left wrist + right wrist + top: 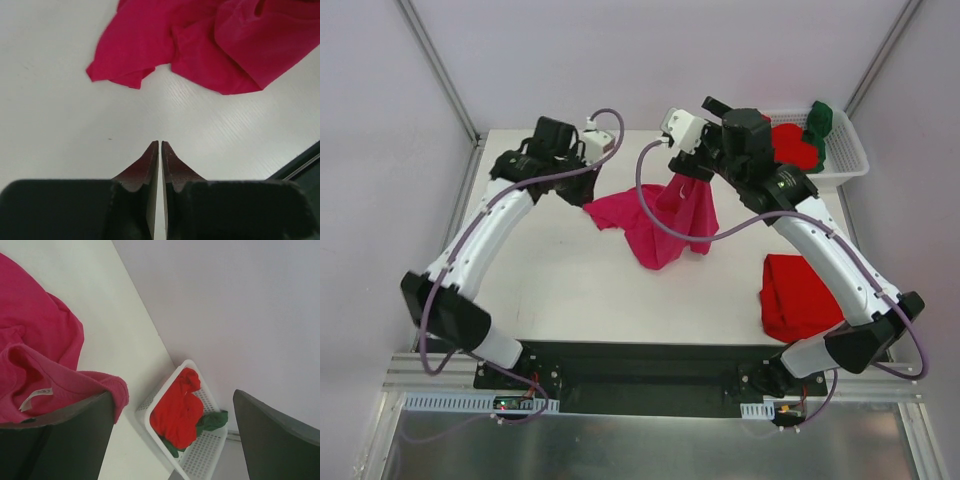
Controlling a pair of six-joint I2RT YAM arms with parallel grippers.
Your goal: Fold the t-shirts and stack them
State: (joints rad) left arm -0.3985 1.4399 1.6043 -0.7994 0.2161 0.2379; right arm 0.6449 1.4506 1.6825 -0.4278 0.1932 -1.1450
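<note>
Centrally on the white table, the magenta t-shirt is seen unfolded and rumpled, its left part spread flat while its far right part is drawn up into a peak beneath the right gripper. In the right wrist view, the right gripper is shown released, with its jaws spread wide. A fold of the magenta t-shirt near the collar is draped over the tip of one finger, and a small white label is exposed just above that finger. The cloth is not pinched between the jaws.

The left gripper is held just left of the shirt's left edge. In the left wrist view, the left gripper is shown clenched, its two tips pressed together with nothing between them. It is held above bare table, and the magenta t-shirt lies ahead of it, apart from the tips.

A folded red t-shirt is laid at the near right of the table, partly hidden by the right arm. At the far right corner, a white slotted basket is placed, and in it a crumpled red t-shirt is bunched against a dark green t-shirt that is hung over the far rim
</note>
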